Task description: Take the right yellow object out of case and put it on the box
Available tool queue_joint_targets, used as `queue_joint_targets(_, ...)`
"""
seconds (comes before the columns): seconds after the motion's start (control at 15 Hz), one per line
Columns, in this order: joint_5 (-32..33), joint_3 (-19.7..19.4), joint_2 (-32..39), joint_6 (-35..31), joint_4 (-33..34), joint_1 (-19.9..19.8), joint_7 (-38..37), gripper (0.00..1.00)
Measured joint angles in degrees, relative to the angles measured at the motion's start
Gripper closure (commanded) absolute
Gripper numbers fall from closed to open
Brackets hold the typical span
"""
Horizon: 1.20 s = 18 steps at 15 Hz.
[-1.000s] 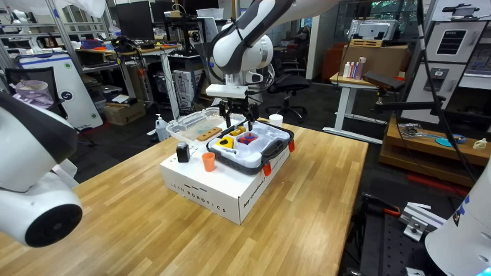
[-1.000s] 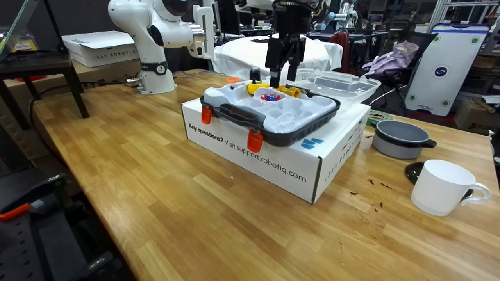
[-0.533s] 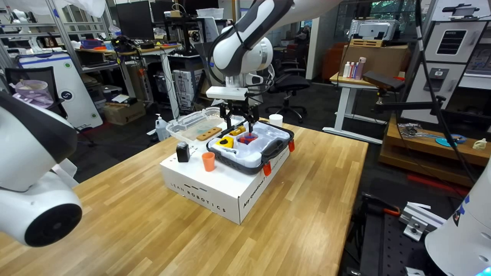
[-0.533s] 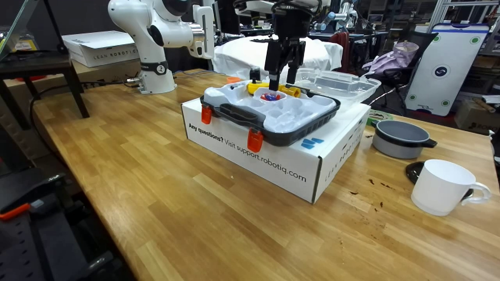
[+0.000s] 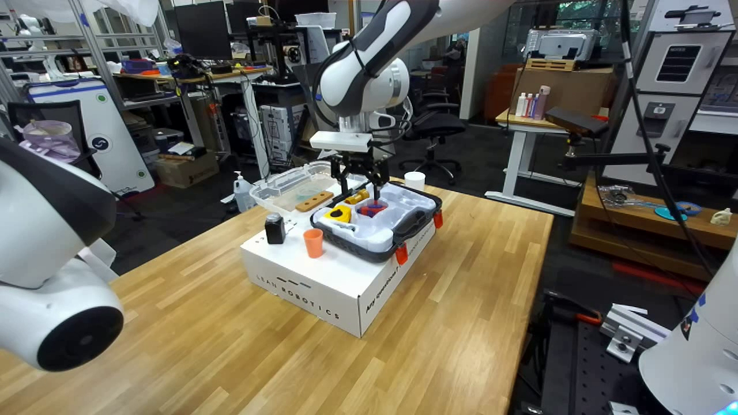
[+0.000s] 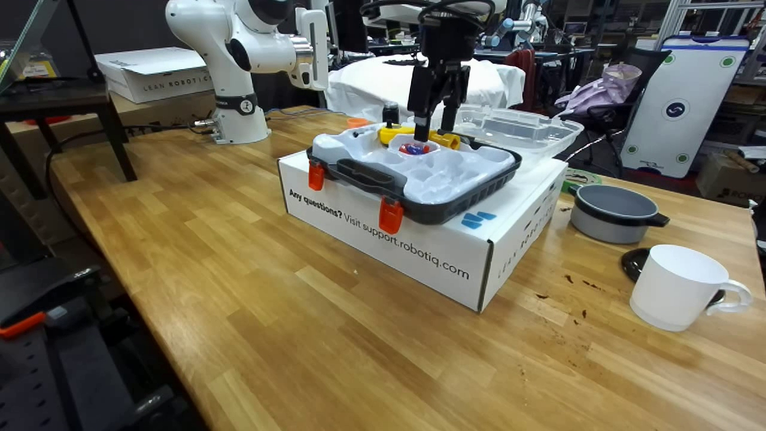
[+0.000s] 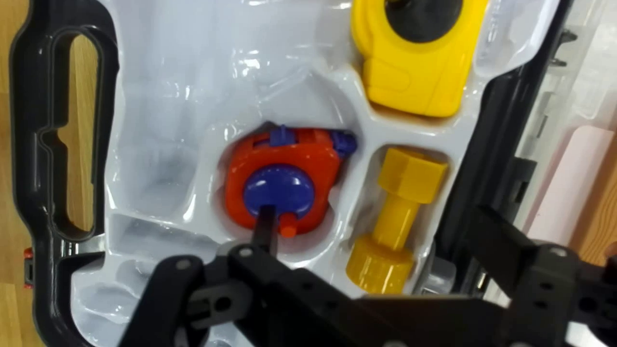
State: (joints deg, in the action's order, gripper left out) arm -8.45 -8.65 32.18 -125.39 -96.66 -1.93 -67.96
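Standing wide apart, empty, the fingers [image 7: 503, 248] are bracketing the yellow bolt [image 7: 397, 220]; one is crowding the red tape measure [image 7: 284, 180], possibly snagging it when closing.

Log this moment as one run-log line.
pincer: open, over case | yellow bolt: in case, not gripped | case: open, atop box | placing: not done

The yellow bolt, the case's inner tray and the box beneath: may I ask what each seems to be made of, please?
Yellow bolt: probably hard plastic, glossy, given its even color and light streaks.
Inner tray: likely thin molded plastic, shiny, with rounded pockets and sharp reflections.
Box: apparently cardboard, fairly matte, with flat printed sides meeting at a straight corner.
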Motion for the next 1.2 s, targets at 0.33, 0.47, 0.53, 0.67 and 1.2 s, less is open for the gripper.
queue_joint_targets(0.33, 0.0, -0.16, 0.0, 0.04, 0.42, -0.24, 0.0, 0.0)
queue_joint_targets(0.47, 0.0, -0.17, 0.0, 0.05, 0.41, -0.27, -0.01, 0.0)
queue_joint_targets(0.53, 0.0, -0.17, 0.0, 0.05, 0.41, -0.28, -0.01, 0.0)
queue_joint_targets(0.67, 0.0, -0.17, 0.0, 0.05, 0.41, -0.29, -0.01, 0.03)
queue_joint_targets(1.2, 0.0, -0.18, 0.0, 0.05, 0.41, -0.33, -0.07, 0.04)
